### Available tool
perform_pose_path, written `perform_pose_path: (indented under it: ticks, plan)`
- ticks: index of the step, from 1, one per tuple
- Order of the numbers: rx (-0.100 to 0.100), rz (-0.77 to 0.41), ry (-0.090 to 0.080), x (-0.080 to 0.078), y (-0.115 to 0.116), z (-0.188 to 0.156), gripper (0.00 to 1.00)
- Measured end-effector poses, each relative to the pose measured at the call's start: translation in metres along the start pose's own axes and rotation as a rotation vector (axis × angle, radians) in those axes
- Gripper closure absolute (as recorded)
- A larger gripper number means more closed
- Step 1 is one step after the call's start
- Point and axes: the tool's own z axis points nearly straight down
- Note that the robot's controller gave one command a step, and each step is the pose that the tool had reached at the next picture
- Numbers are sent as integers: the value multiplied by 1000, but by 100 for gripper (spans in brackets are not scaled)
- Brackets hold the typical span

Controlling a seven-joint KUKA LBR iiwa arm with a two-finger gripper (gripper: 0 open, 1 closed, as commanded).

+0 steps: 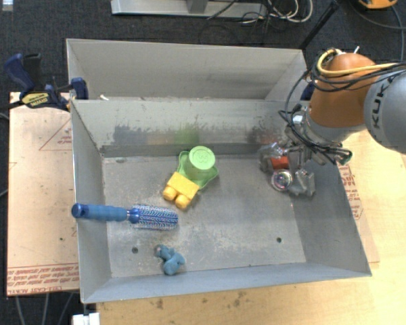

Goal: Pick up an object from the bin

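Note:
My gripper (pixel 289 172) hangs low at the right side of the bin, close to the right wall, over bare floor. Nothing can be made out in its grasp. The nearest loose thing is a green cup (pixel 201 163) standing with its round face up near the back wall, well to the gripper's left. A yellow two-stud block (pixel 181 189) lies against the cup's lower left edge.
A blue-handled brush (pixel 125 214) leans at the left, its handle up over the rim, bristles pointing right. A small blue-grey lump (pixel 170 260) sits near the front wall. The arm with its orange cover and cables comes in over the right rim.

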Motion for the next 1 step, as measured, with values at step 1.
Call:
perform_pose_path:
  ticks: [1]
  plan:
    - [-1,-201,-6,0,5,-9,0]
